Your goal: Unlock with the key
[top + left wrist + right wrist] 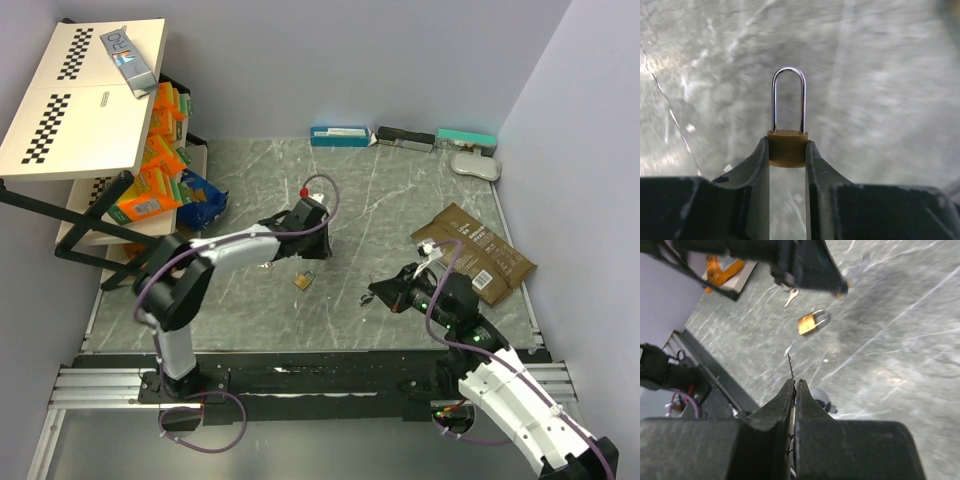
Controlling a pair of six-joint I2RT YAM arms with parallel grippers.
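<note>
Top view: the left gripper point(320, 245) hangs over the middle of the desk point(400, 195). 1 loose padlock point(303, 281) lies just beyond it toward the near edge, and the right gripper point(380, 296) sits further toward the right edge.

Left wrist: narrow jaws clamp a second padlock point(786, 149) by its brass body, shackle closed.

Right wrist: the fingers are pinched tight on the key point(790, 367), a thin blade pointing toward the loose padlock.
</note>
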